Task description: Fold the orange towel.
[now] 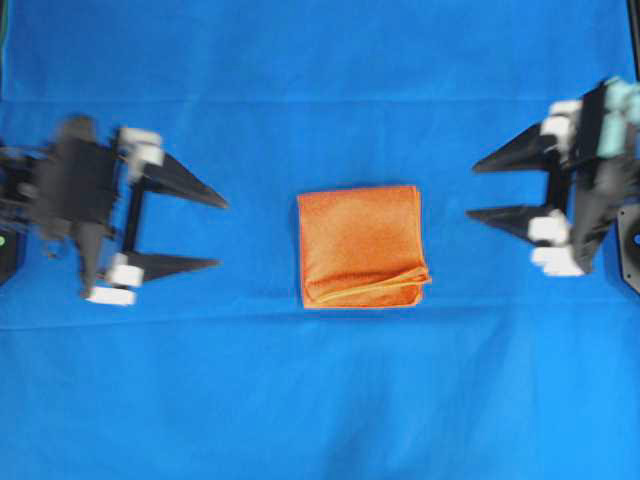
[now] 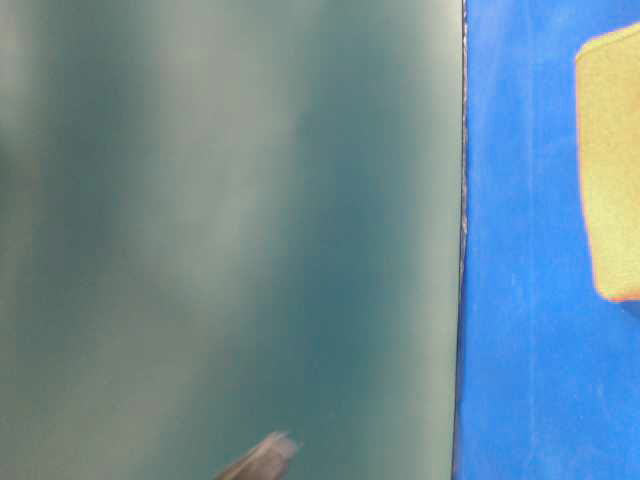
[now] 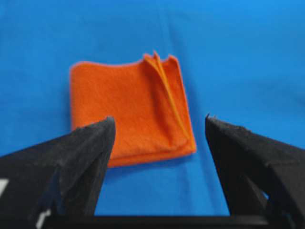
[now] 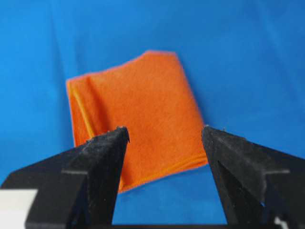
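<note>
towel: the orange towel lies folded into a small layered square at the middle of the bench, loose hem edges stacked along its near side, so the fold looks done
left gripper: the left gripper is released, jaws apart, empty, well apart from the towel on the left, likely clear so the fold stays undisturbed
right gripper: the right gripper is spread wide, empty, well apart on the right, pointing at the towel
bench cover: blue cloth, no other items visible
</note>
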Controlling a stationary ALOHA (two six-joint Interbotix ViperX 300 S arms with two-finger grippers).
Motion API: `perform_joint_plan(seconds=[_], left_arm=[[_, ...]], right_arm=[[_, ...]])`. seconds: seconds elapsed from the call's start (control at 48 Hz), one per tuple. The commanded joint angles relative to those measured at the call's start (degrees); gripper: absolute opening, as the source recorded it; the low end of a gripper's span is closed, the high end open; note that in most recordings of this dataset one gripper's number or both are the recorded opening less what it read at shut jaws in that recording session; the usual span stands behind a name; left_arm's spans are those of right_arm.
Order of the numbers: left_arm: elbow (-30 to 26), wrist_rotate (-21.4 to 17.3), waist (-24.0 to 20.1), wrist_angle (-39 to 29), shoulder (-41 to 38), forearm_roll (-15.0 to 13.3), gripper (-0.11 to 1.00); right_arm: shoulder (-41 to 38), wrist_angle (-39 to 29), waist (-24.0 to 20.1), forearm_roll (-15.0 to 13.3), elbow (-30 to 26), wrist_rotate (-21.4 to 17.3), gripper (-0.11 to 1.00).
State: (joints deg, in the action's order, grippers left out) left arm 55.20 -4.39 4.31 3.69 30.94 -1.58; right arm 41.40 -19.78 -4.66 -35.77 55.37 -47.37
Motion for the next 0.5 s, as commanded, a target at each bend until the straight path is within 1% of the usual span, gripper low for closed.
perform_joint_plan(seconds=[0.0,0.187,0.354,0.479], left_arm=[[1.6,-0.1,-0.8,0.1,5.1,0.1,0.70],[7.0,-0.1,-1.9,-0.7,16.6,0.0,0.70],[12.9,0.1,-4.2,-1.1,26.0,0.0,0.70],[17.1,0.7,-6.2,-1.1,31.3,0.0,0.70]], right_arm=[[4.3,-0.4,-0.2,-1.2,0.6,0.0,0.65],[11.4,-0.6,-0.1,-3.2,4.7,0.0,0.64],[17.8,-0.4,1.1,-3.3,9.7,-0.2,0.64],[21.2,-0.2,2.5,-3.3,13.0,-0.4,0.64]])
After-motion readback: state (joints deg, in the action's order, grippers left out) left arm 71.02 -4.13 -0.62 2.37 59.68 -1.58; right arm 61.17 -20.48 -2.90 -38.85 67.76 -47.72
